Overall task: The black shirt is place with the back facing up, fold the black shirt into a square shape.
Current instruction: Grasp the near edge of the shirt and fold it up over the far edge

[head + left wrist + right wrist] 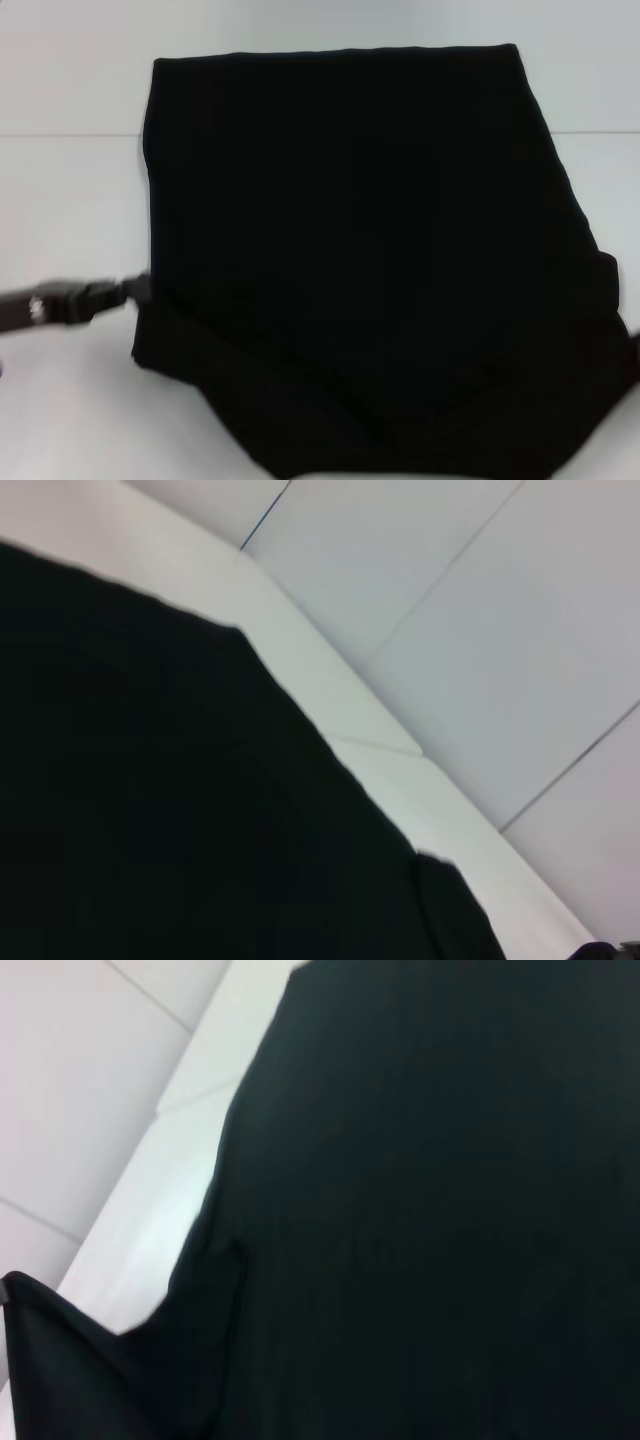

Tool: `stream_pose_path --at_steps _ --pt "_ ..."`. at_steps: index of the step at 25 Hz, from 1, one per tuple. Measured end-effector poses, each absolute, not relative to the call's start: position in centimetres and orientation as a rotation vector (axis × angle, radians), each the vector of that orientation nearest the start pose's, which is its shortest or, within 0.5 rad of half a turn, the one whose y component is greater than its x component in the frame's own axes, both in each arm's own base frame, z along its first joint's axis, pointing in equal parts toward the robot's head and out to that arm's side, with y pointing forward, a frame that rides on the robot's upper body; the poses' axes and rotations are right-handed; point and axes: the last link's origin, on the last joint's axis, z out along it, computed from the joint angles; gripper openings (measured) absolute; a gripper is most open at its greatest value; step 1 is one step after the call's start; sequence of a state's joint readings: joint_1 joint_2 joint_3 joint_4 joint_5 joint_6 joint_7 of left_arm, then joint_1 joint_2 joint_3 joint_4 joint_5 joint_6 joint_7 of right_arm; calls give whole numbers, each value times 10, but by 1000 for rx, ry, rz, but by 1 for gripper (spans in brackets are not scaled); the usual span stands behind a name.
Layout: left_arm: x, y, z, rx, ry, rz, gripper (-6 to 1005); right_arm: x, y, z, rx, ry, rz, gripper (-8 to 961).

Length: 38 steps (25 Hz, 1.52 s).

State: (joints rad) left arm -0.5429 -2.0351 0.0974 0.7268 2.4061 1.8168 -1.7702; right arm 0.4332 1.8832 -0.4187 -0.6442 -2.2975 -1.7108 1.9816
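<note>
The black shirt (360, 250) lies spread over the white table (70, 190), plain side up, with its hem at the far end. Its near part is lifted off the table. My left gripper (138, 289) reaches in from the left and touches the shirt's left edge near the sleeve. My right gripper (634, 362) is out of the head view, past its right edge. The black shirt (180, 810) fills much of the left wrist view. In the right wrist view the black shirt (430, 1210) shows a raised fold of cloth at one corner.
A seam line (70, 134) crosses the white table behind the shirt's far half. Bare white table (480, 630) with thin seams lies beyond the shirt's edge in both wrist views.
</note>
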Motion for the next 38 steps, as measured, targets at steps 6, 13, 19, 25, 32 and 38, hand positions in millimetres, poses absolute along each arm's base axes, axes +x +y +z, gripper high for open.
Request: stream_pose_path --at_steps 6,13,19,25,32,38 --pt "-286 368 61 -2374 -1258 -784 24 323 350 97 -2296 1515 536 70" --pt "-267 423 64 -2231 -1187 -716 23 294 413 96 -2192 1405 513 71" --pt "-253 455 72 -2113 -1128 -713 24 274 453 82 -2114 1303 442 71" --pt "-242 474 70 -2057 -1090 -685 23 266 474 79 -2038 1255 427 71" --pt "-251 477 40 -1988 -1100 -572 24 275 475 53 -1969 1276 382 72" --pt "-257 474 26 -1967 -1092 -527 23 279 473 32 -1931 1259 347 72"
